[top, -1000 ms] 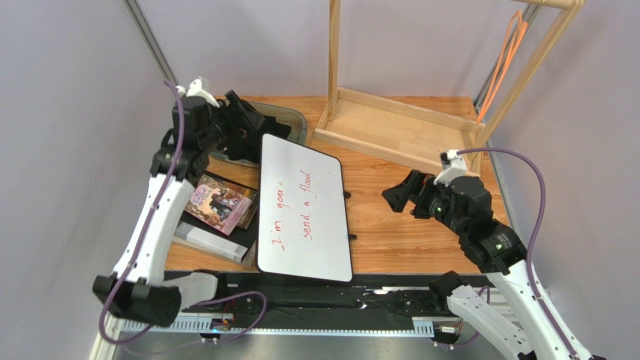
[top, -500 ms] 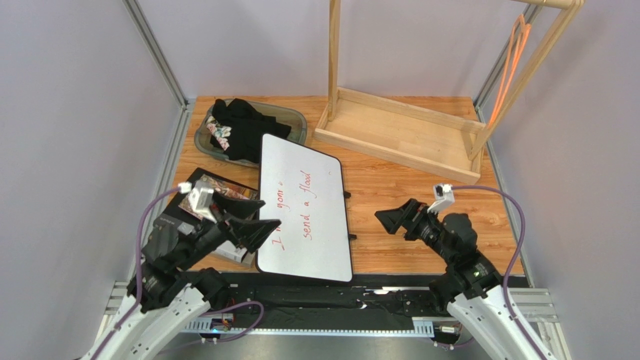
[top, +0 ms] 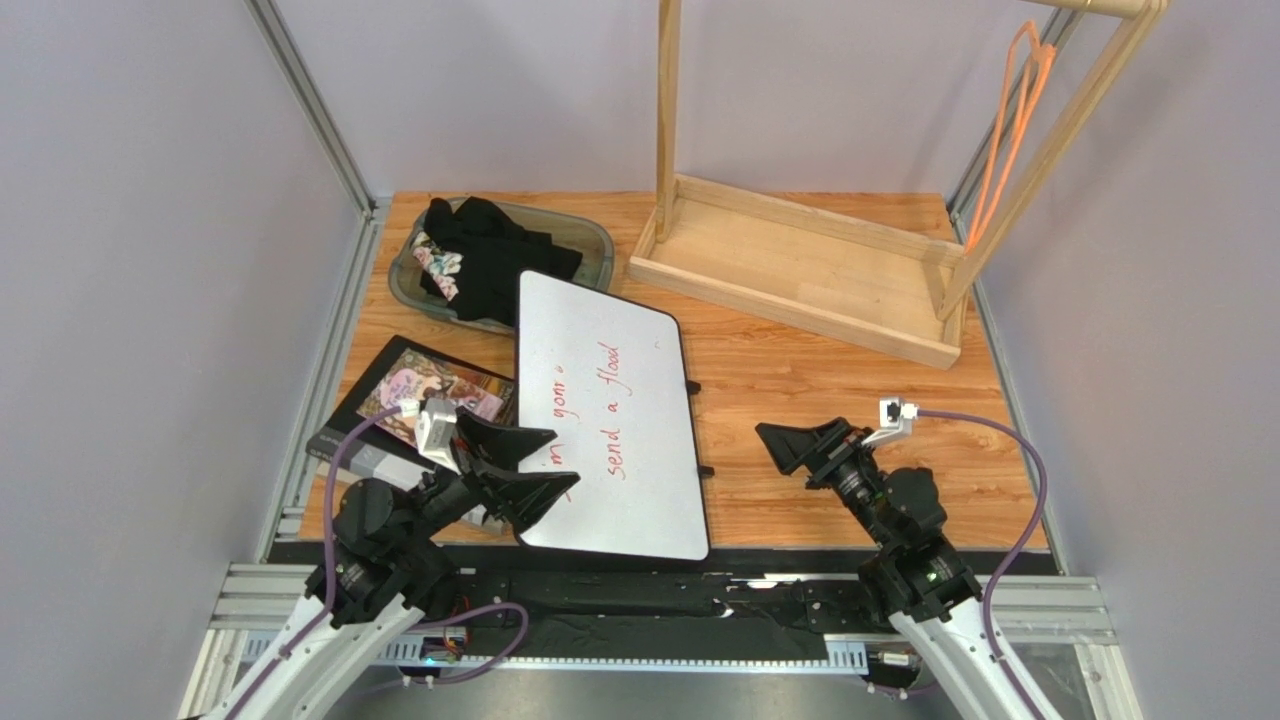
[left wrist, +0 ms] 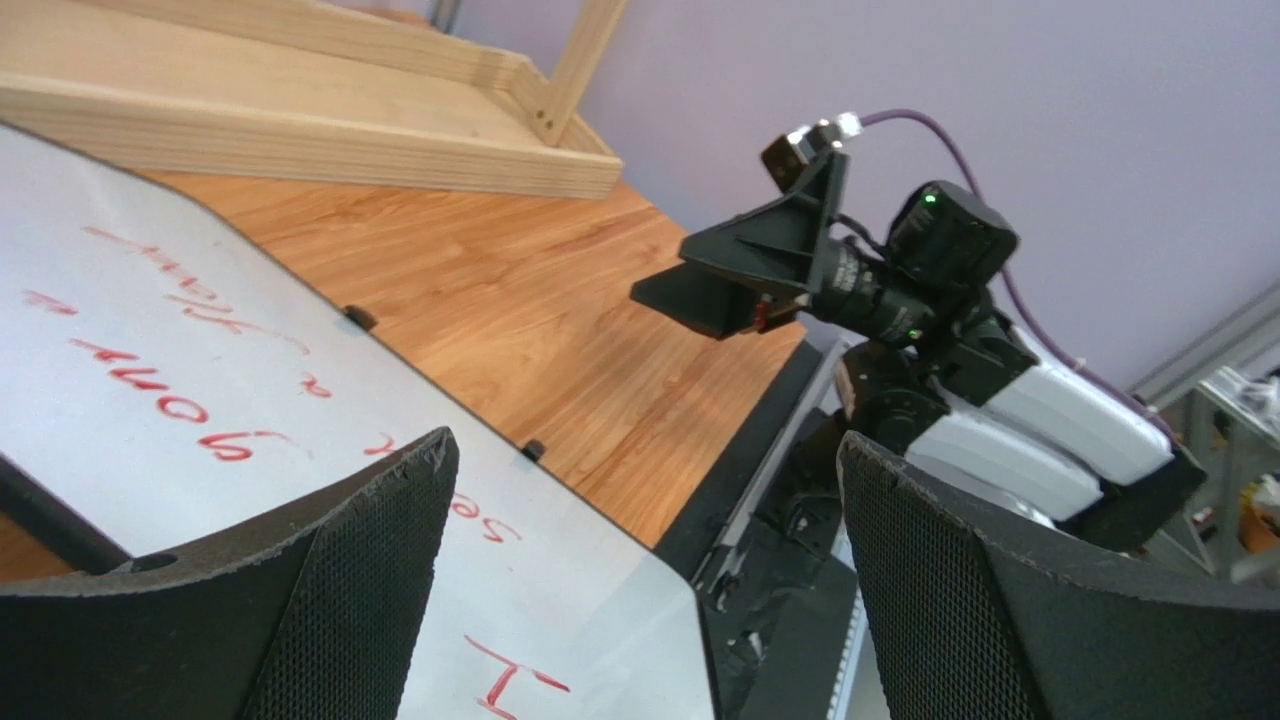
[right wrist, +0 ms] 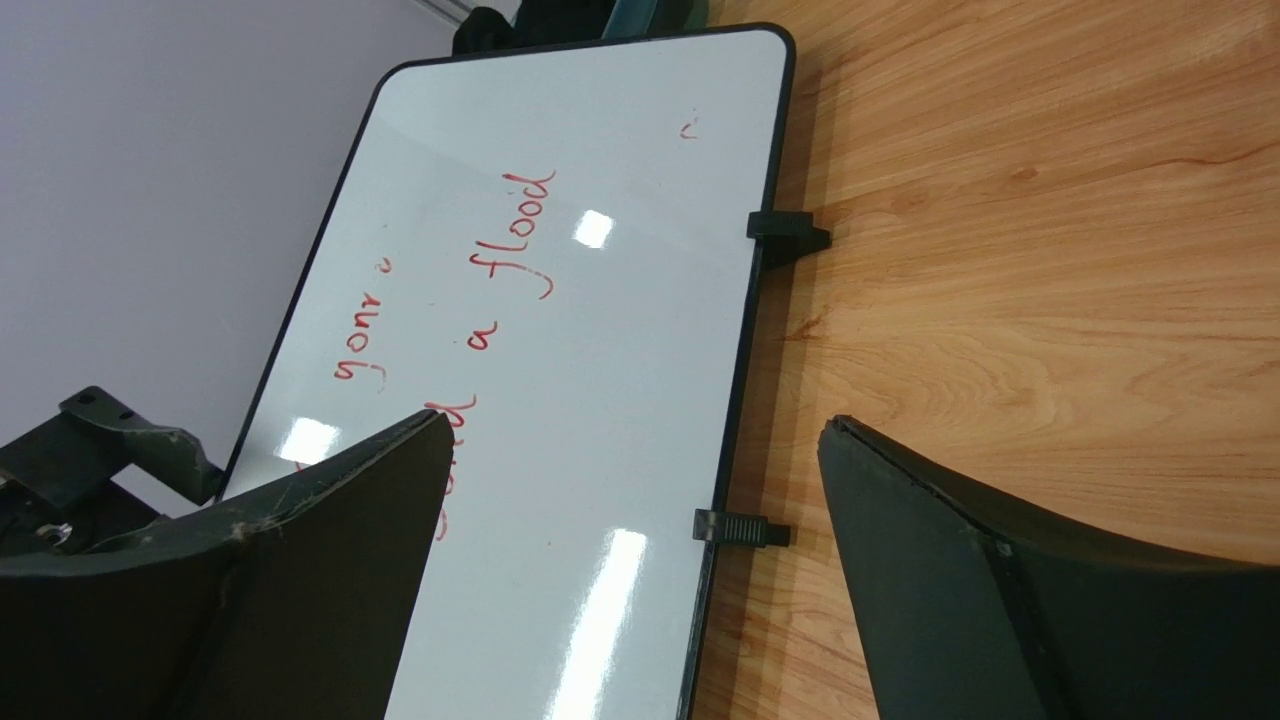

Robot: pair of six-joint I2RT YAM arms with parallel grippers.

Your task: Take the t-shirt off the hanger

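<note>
The black t-shirt (top: 484,245) lies crumpled in a grey bin (top: 589,240) at the table's far left, with a patch of its print showing. The orange hanger (top: 1007,128) hangs bare from the top bar of the wooden rack (top: 796,270) at the far right. My left gripper (top: 564,458) (left wrist: 646,440) hovers open and holding nothing over the near left corner of the whiteboard (top: 609,405). Open too, my right gripper (top: 784,450) (right wrist: 634,423) is low by the board's right edge, its jaws apart with nothing between them. It also shows in the left wrist view as the right gripper (left wrist: 751,270).
The whiteboard (right wrist: 511,345) with red writing lies tilted mid-table, black clips along its right edge. A stack of picture books (top: 421,398) rests to its left. The rack's tray base takes up the far right, and purple walls close in both sides.
The left arm has pulled back toward the near edge. The left gripper left the bin at far left, uncovering the t-shirt. Both grippers stay open.
</note>
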